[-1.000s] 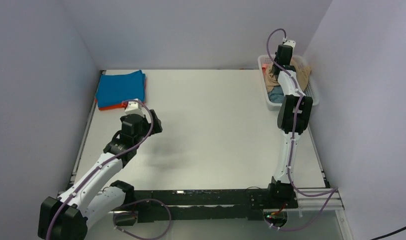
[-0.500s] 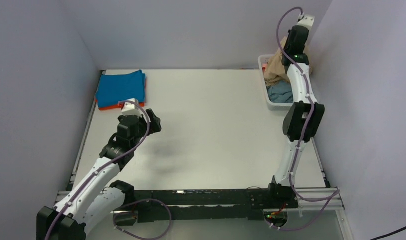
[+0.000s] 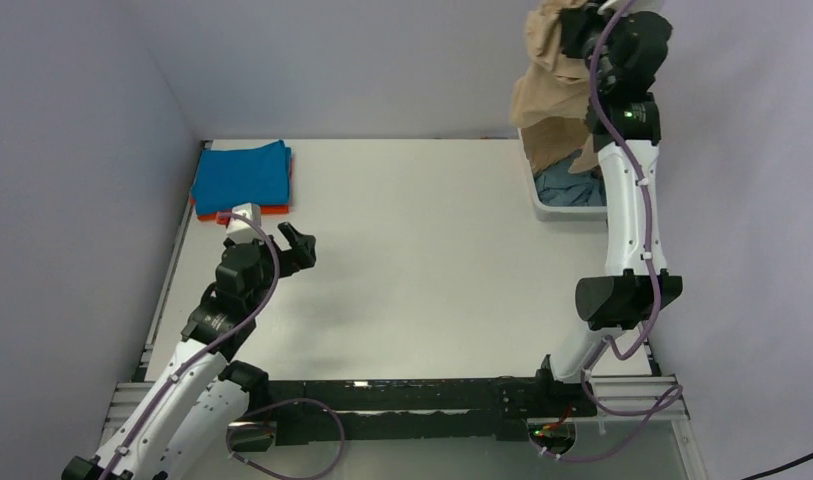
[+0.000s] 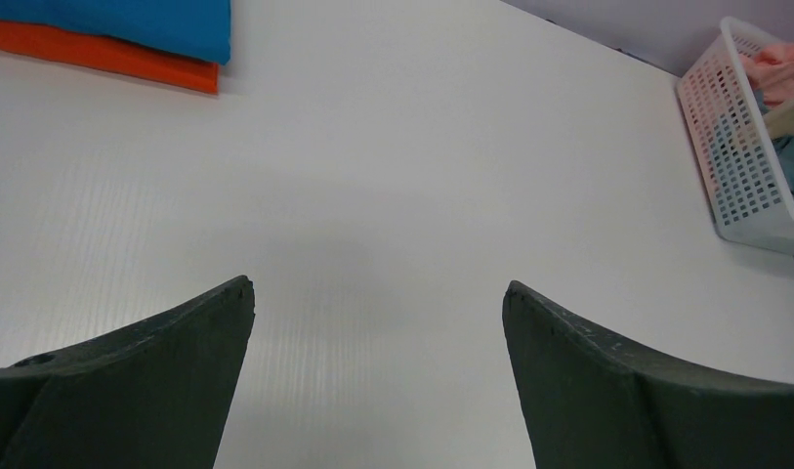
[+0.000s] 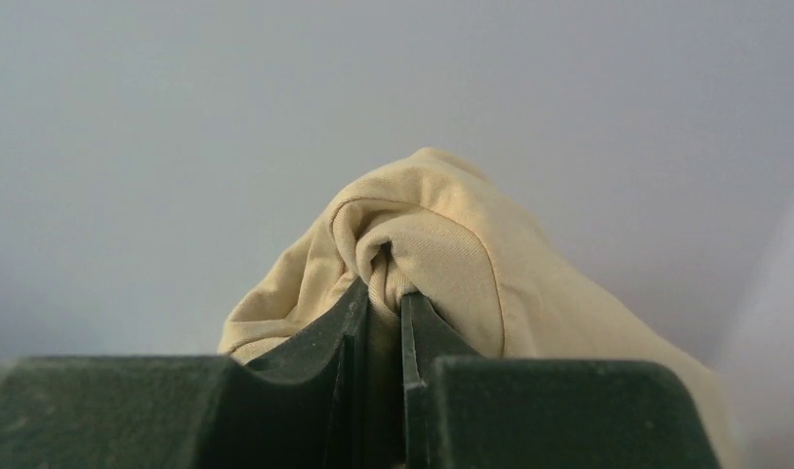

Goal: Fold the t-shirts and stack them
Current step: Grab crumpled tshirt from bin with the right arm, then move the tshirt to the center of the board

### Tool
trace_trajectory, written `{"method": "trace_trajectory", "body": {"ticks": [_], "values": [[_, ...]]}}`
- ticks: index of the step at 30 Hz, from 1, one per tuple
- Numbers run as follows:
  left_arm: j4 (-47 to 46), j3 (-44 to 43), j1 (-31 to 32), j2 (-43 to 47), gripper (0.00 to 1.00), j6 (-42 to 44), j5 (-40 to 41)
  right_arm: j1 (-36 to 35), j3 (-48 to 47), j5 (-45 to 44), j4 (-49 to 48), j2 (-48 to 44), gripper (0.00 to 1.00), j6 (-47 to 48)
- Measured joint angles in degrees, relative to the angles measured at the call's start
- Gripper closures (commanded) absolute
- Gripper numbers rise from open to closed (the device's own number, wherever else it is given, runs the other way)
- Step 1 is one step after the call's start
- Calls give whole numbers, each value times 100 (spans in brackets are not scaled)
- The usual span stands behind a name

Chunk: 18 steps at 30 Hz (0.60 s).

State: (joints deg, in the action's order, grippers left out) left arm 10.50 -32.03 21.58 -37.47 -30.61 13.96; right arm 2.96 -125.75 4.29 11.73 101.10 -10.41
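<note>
1. Right gripper [image 5: 383,298] is clamped on the soft tan-beige cloth t-shirt [image 3: 544,95] dangling above the white plastic lattice basket [image 3: 535,200]; lift its hem clear.
2. Left gripper [image 4: 378,286], spread apart, should take a free corner.

Open table [image 3: 412,260] stretches between the stacked t-shirts [image 3: 244,176], far left, and the basket [image 3: 565,210].

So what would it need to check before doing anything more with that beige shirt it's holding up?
1. Right gripper shut on the tan shirt: ok.
2. Hem of the tan shirt out of the basket: cannot tell, they overlap from above.
3. Left gripper open, empty: ok.
4. Bare table between the arms for spreading: ok.
5. Blue shirt folded flat on orange shirt: ok.
</note>
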Motion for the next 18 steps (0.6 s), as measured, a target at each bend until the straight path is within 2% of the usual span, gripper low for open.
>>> {"method": "trace_trajectory", "body": {"ticks": [7, 10, 14, 18], "values": [[560, 31, 0, 627, 1, -116, 55, -1926, 7, 1349, 269, -319, 100, -83], [850, 31, 0, 892, 1, -225, 140, -2483, 4, 1797, 267, -332, 100, -201], [1134, 31, 0, 1150, 0, -409, 280, -2802, 170, 2083, 129, -372, 100, -435], [1318, 31, 0, 1169, 1, -564, 398, -2809, 673, 2199, -63, -533, 100, -632]]}}
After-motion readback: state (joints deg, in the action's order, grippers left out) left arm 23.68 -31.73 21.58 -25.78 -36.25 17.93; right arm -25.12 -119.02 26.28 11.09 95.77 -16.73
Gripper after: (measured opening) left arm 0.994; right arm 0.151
